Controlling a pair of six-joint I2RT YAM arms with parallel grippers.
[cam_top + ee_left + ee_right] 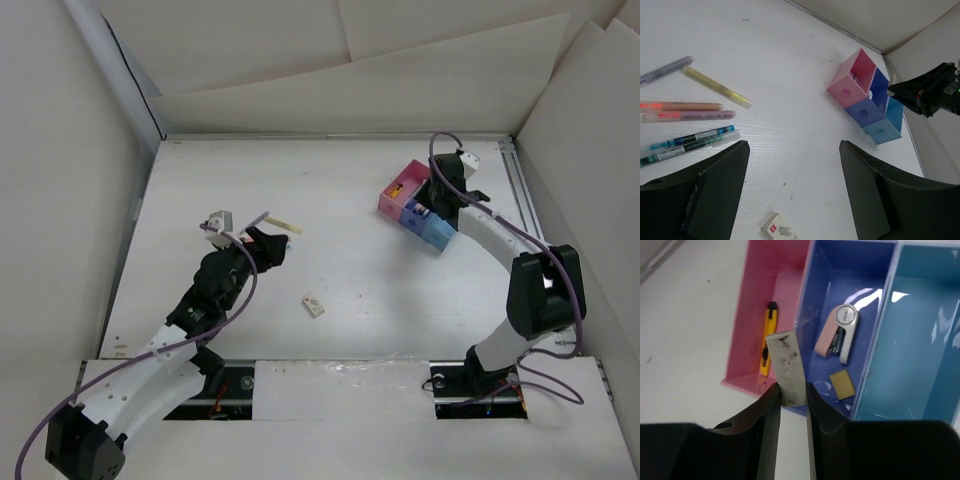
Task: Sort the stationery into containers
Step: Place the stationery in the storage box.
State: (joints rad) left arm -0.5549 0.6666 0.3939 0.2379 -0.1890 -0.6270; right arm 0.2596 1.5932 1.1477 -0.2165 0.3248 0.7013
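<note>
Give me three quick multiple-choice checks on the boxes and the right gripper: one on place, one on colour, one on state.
1. The yellow-and-black cutter-like piece lies in which square plastic box of the joined row?
A pink
B purple-blue
C light blue

2. The small flat block beside the pink-and-white stapler-like clip is:
A green
B tan
C red

3. The right gripper is:
A open
B shut on a pen
C shut on a smudged white eraser

Answers:
1 A, the right wrist view shows it lying inside the pink box.
2 B, it looks tan.
3 C, both fingers press the eraser's sides.
</note>
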